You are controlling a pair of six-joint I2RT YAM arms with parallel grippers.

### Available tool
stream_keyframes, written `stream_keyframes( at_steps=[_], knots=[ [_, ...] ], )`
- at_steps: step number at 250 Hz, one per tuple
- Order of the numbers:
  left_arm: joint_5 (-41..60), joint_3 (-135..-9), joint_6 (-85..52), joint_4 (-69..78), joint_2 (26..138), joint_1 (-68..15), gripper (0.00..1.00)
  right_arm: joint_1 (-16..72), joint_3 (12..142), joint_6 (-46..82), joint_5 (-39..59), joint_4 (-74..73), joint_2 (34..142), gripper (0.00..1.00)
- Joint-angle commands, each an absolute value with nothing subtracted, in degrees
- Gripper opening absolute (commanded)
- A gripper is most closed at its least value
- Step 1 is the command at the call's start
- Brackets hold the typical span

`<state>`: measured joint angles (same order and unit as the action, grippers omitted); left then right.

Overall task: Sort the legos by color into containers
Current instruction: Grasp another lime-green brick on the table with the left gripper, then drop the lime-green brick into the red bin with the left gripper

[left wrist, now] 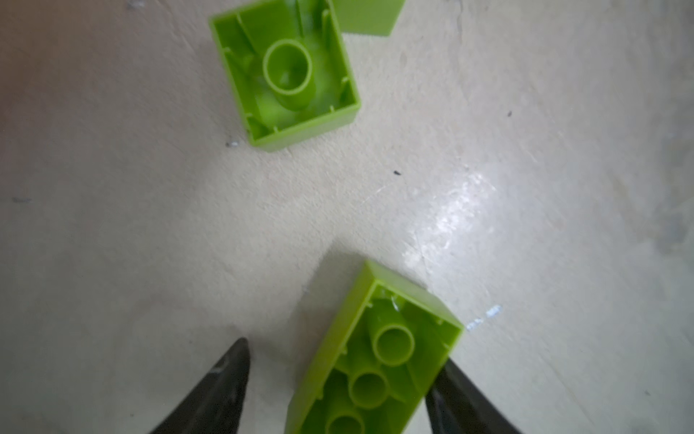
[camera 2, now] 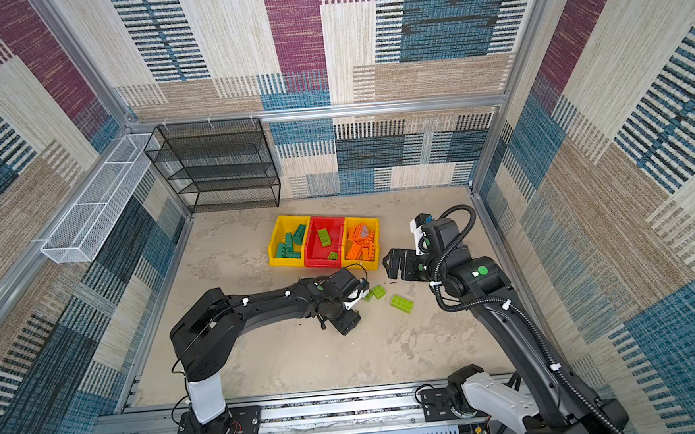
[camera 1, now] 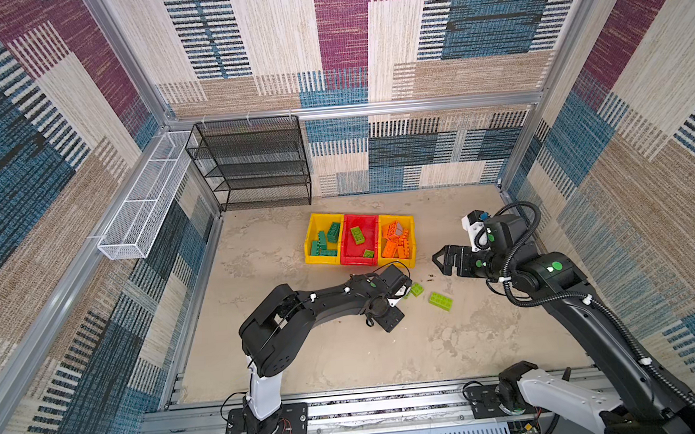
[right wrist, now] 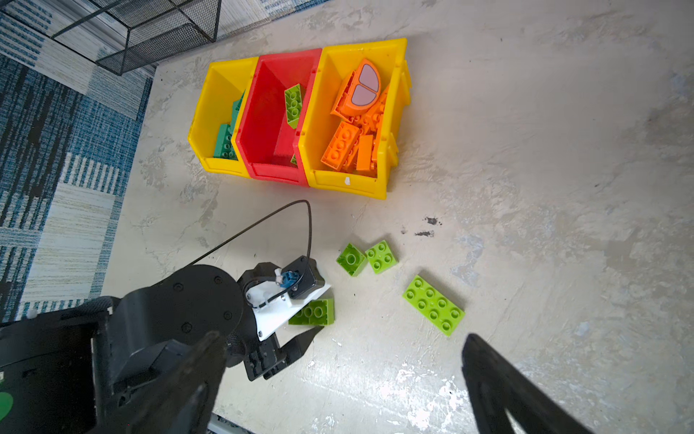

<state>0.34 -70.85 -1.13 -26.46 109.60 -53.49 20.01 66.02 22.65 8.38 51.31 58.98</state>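
My left gripper (left wrist: 345,353) is low over the table and open around a lime green lego (left wrist: 371,360) lying studs down. One finger touches it; the other stands apart. Two small lime legos (right wrist: 352,259) (right wrist: 381,256) and a long lime one (camera 1: 440,301) lie on the table nearby. The containers stand in a row. The left yellow one (camera 1: 317,218) holds dark green legos. Two lime legos lie in the red one (camera 1: 354,257). The right yellow one (camera 1: 396,261) holds orange legos. My right gripper (camera 1: 437,262) hovers open and empty to the right of them.
A black wire-mesh rack (camera 1: 252,166) stands against the back wall at the left. A long white wire basket (camera 1: 146,197) hangs on the left wall. Carpeted walls and aluminium rails enclose the table.
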Motion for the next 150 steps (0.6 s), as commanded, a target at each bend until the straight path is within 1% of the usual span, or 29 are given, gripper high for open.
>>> stream_keyframes(
  at_steps=[1,15,25,64,98,124,150],
  knots=[
    [-0.21,-71.94,1.34,-25.75,110.19,-53.35,0.46,19.99,66.71,23.28,7.78,50.98,59.56,1.00],
    [-0.48,-72.31,1.56,-26.72,110.14,-53.09,0.33,20.02,67.11,23.38,7.69,50.71,59.97,1.00],
    [-0.86,-72.58,1.56,-27.51,109.69,-52.61,0.28,20.04,67.39,23.40,7.82,50.47,60.32,1.00],
    [-2.88,-74.14,0.06,-28.81,105.41,-47.05,0.27,19.99,67.68,23.55,8.24,49.23,61.89,0.99],
    [-2.58,-79.10,-1.78,-29.12,103.30,-38.73,0.28,20.03,67.88,23.64,8.73,47.62,63.71,1.00],
    [-3.44,-85.24,-3.28,-28.66,105.40,-33.47,0.30,20.02,68.11,23.93,9.20,45.92,65.31,1.00],
    [-4.22,-94.31,-3.61,-30.83,111.41,-30.32,0.30,20.04,68.43,24.00,9.58,44.36,67.08,1.00]
  ],
)
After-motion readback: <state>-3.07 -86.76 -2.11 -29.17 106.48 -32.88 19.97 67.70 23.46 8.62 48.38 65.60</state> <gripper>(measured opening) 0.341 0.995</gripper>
